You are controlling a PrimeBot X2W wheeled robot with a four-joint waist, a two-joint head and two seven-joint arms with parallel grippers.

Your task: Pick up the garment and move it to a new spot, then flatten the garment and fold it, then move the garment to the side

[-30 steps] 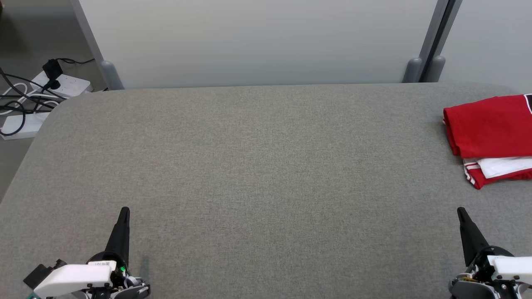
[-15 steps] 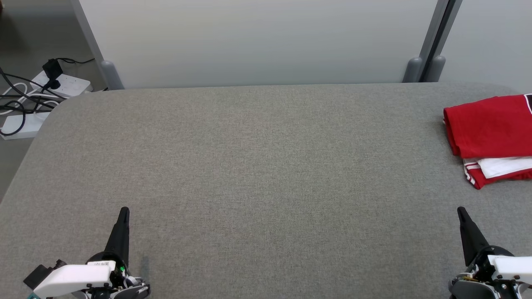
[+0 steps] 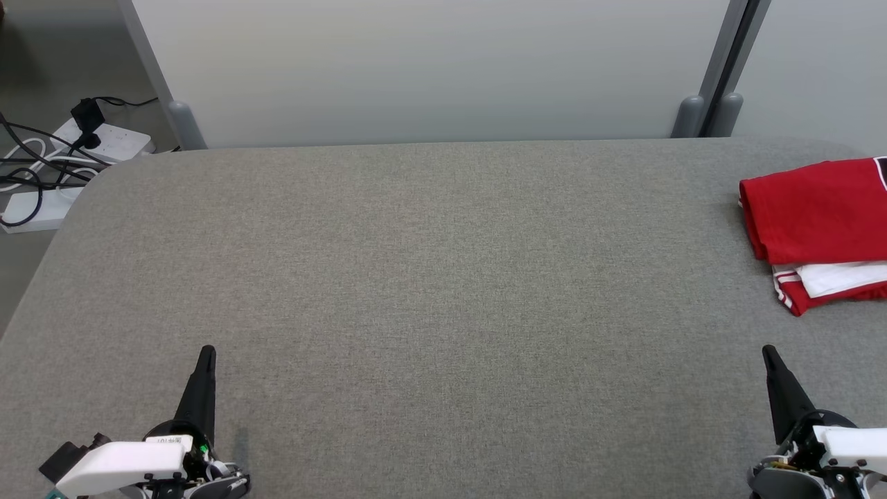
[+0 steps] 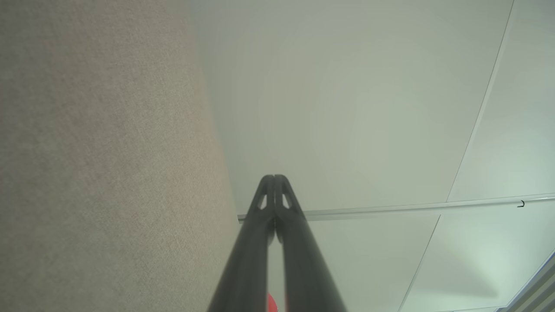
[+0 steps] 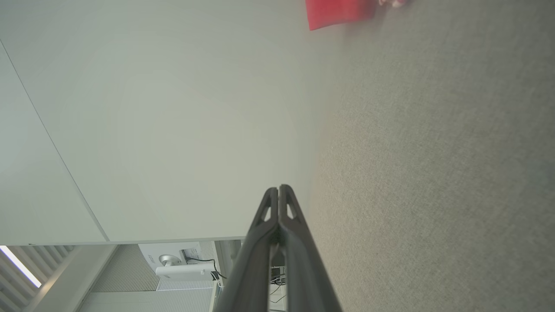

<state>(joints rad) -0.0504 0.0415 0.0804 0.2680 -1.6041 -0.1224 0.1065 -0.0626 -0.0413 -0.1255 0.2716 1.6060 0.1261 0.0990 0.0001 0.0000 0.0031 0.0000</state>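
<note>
Since folded red jersey (image 3: 814,211) lay at table's (image 3: 443,277) far-right edge, last step looked done; left fingers (image 3: 199,395), right fingers (image 3: 783,398) pressed together, empty; next called for no grasp.

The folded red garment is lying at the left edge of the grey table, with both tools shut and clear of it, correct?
No. The folded red-and-white cloth garment lies at the right edge of the grey fabric table, not the left; the head view shows it. The left tool and right tool are shut and clear of it.
</note>
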